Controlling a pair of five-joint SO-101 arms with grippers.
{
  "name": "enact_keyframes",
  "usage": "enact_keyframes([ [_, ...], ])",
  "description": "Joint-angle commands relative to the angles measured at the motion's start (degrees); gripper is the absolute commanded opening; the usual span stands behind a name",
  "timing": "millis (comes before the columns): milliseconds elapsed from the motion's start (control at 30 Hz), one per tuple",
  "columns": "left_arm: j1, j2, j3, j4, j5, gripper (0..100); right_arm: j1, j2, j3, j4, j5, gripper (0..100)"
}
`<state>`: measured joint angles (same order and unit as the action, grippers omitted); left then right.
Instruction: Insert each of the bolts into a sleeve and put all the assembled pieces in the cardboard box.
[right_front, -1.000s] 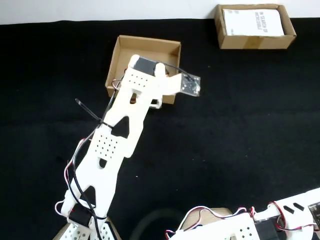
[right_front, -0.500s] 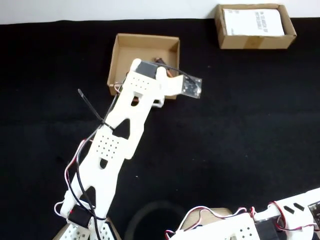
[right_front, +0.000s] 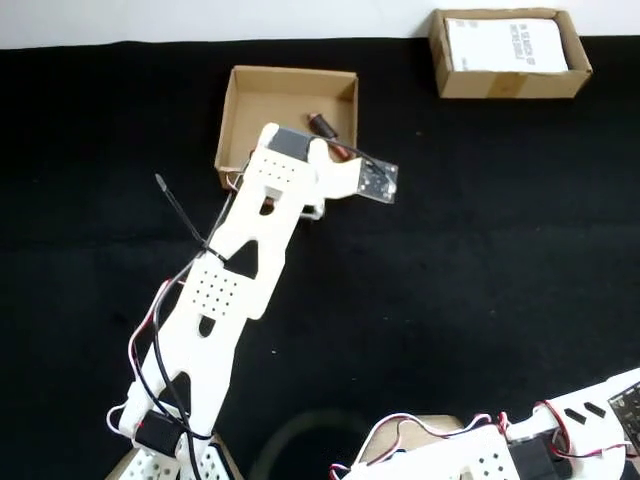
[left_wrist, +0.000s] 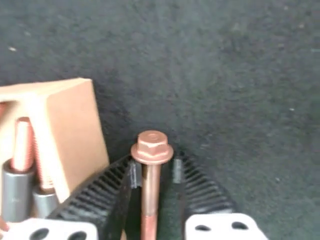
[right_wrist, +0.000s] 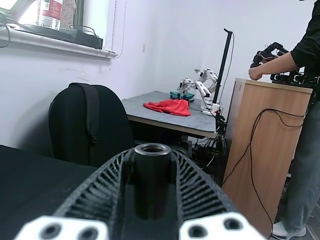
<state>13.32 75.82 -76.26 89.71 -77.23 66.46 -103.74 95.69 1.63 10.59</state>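
Note:
In the left wrist view my left gripper (left_wrist: 152, 167) is closing on a copper bolt (left_wrist: 151, 150), its hex head pointing away over the black mat. Close beside it is a corner of the cardboard box (left_wrist: 70, 125), and assembled bolts in grey sleeves (left_wrist: 17, 175) stand inside. From above, the left arm (right_front: 250, 250) stretches to the box (right_front: 275, 105), and a copper bolt end (right_front: 322, 126) shows by its right wall. My right gripper (right_wrist: 151, 160) is shut on a black sleeve (right_wrist: 151, 175), open end up, aimed out at the room.
A second cardboard box (right_front: 510, 50) holding a white sheet sits at the far right corner of the table. The right arm (right_front: 520, 450) lies low along the near edge. Black mat (right_front: 480, 250) covers the table.
The left arm's wrist has come down a little. A copper bolt end now shows over the box's right part. The right arm barely shifted.

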Motion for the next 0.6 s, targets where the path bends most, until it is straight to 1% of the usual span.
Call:
enact_keyframes([
  [0,-4.18,0.57,-0.84,-2.37,-0.53,2,-1.54,-0.66,1.1,-0.92,0.53,0.8],
  [100,-4.18,-1.01,-2.86,2.37,0.18,1,-1.8,-0.66,1.45,-0.92,0.35,0.8],
  [167,-3.65,-3.38,-6.29,7.65,4.75,1,-1.89,-0.66,1.8,-0.75,0.0,0.8],
  [200,-3.3,-4.62,-8.31,9.49,7.74,1,-2.51,-0.57,2.68,-0.4,0.0,0.8],
  [267,-2.07,-7.25,-12.35,10.99,16.09,1,-4.44,-0.66,4.88,0.31,0.0,0.8],
  [367,-1.36,-12.0,-17.71,11.16,30.59,1,-7.96,-0.66,7.43,0.4,0.0,0.8],
  [400,-1.36,-13.93,-18.95,11.16,34.37,1,-9.45,-0.4,7.69,1.19,-0.09,0.8],
  [500,-0.04,-20.97,-18.59,11.16,42.11,1,-15.25,-0.66,7.52,6.55,-4.31,0.8],
  [567,1.45,-25.36,-18.33,11.16,46.77,1,-21.85,-0.66,7.6,10.68,-6.07,0.8],
])
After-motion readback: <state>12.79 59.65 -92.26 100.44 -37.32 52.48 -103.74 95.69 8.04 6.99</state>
